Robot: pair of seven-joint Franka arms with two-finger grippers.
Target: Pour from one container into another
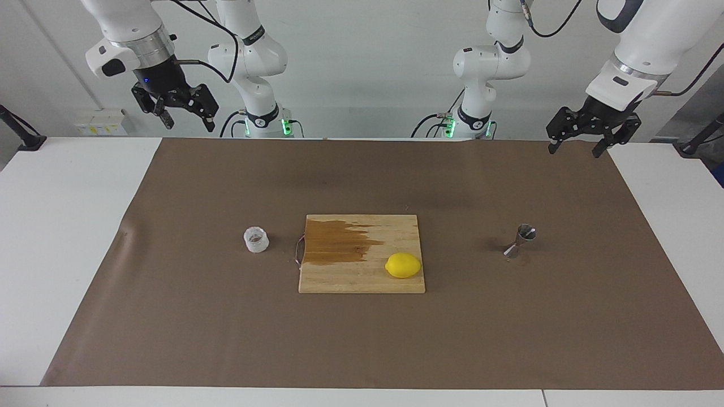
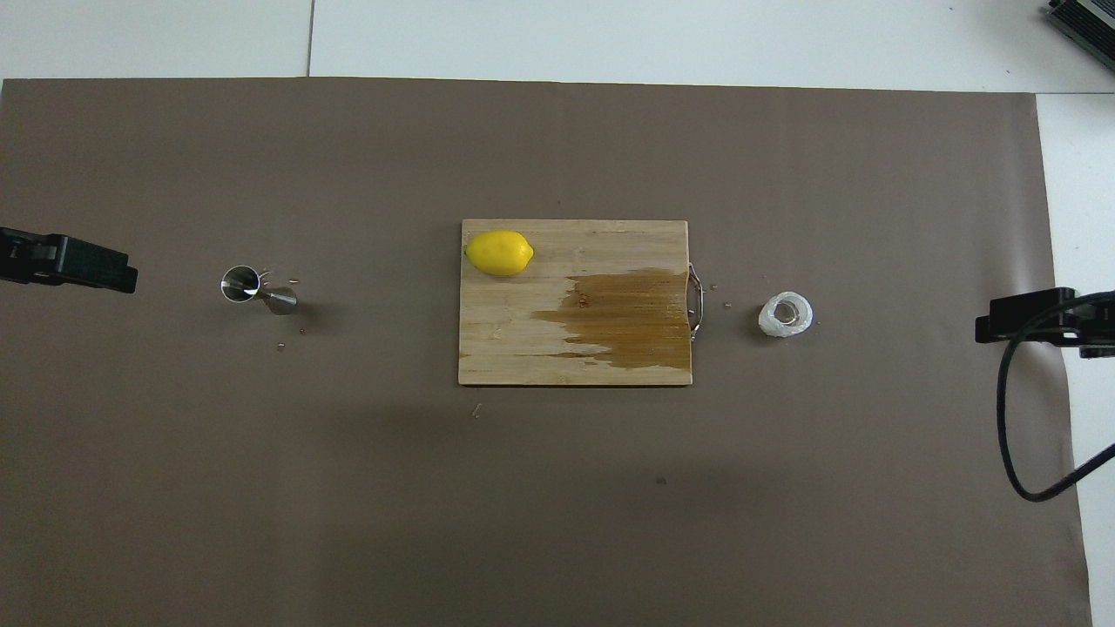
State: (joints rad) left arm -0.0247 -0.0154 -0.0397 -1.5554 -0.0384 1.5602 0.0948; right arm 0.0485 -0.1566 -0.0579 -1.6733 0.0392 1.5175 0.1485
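Taking the cutting board (image 1: 362,253) at the middle of the brown-covered surface (image 1: 362,339) as the landmark, both grippers hang raised out beyond the board's two ends: the right gripper (image 1: 182,116) toward the right arm's end, the left gripper (image 1: 576,142) toward the left arm's end, each with its fingers spread apart and holding nothing. The clear cup (image 1: 256,239) stands upright just beside the board's handle end, well apart from the right fingers. The steel jigger (image 1: 520,241) stands off the board's other end, well apart from the left fingers, and a lemon (image 1: 403,265) lies on the board's corner farther from the robots.

White arms (image 1: 254,56), black end effectors, black cables, green base lights.
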